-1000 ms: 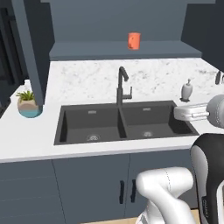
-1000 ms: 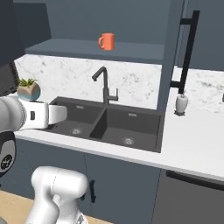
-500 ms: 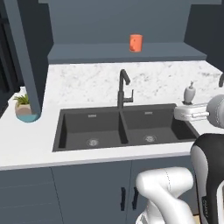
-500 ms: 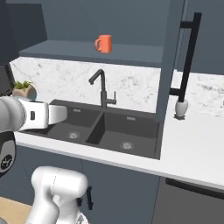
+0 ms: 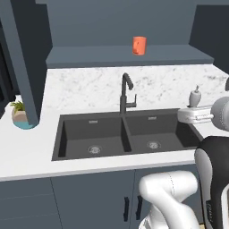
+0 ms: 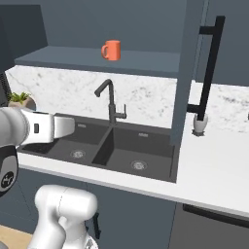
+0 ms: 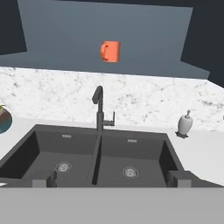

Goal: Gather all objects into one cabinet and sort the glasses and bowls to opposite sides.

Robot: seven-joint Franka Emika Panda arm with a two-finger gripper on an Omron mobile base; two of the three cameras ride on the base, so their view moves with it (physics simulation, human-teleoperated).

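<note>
One of the glasses, a bright orange cup [image 5: 139, 45] [image 6: 112, 50] [image 7: 111, 51], stands upright on the long shelf of the dark slate-blue cabinet [image 5: 89, 57] [image 6: 58, 56] [image 7: 57, 57], above the faucet. My gripper [image 7: 111, 179] is open and holds nothing. Its two dark fingertips [image 7: 43, 178] stand wide apart low in the hand view, which looks over the sink toward the cup from well short of the shelf. The bowls are out of view.
A black double sink [image 5: 89, 132] [image 7: 65, 148] with a black faucet [image 5: 126, 93] [image 6: 111, 99] [image 7: 99, 109] lies under the shelf. A white soap dispenser [image 5: 195, 96] [image 6: 200, 121] [image 7: 185, 124] stands right of it. A potted plant [image 5: 20, 115] [image 6: 22, 98] sits at the left. A cabinet side panel [image 5: 22, 58] hangs at the left.
The whole picture has shifted a little, so the base has driven slightly. The arm keeps its pose and the gripper stays open. The orange cup has not moved on the shelf.
</note>
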